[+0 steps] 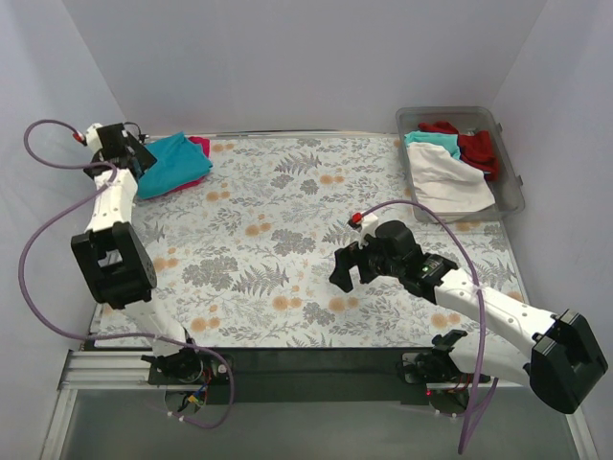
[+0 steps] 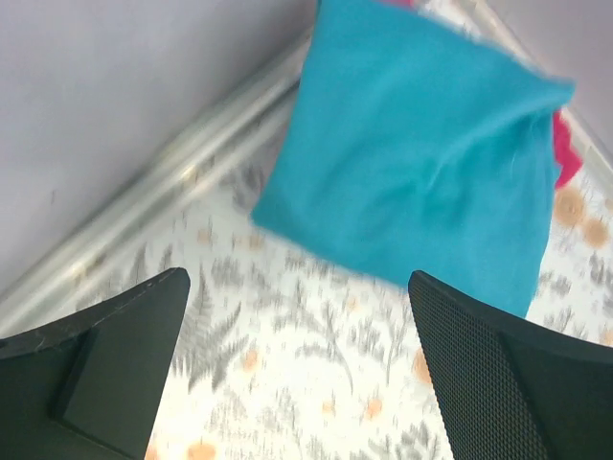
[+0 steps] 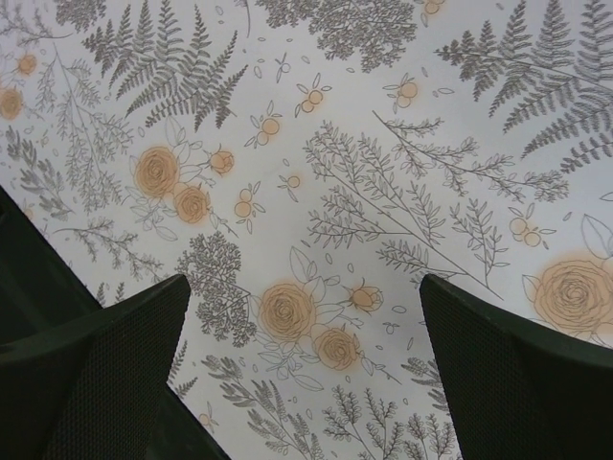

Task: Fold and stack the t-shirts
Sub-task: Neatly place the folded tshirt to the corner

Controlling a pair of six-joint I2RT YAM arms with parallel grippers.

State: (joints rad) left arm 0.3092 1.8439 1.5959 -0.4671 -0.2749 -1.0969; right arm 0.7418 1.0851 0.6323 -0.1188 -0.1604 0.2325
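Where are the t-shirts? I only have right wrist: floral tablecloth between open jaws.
Observer: A folded teal cotton t-shirt lies at the table's far-left corner, on top of a magenta-pink t-shirt.
Operator: Left arm holding it?
Observer: No. The left arm's jaws stand open in front of it, with nothing between them.
Operator: More to fold?
Observer: Yes. A clear plastic bin at the far-right corner holds a crumpled white t-shirt, a second teal t-shirt and a red t-shirt.
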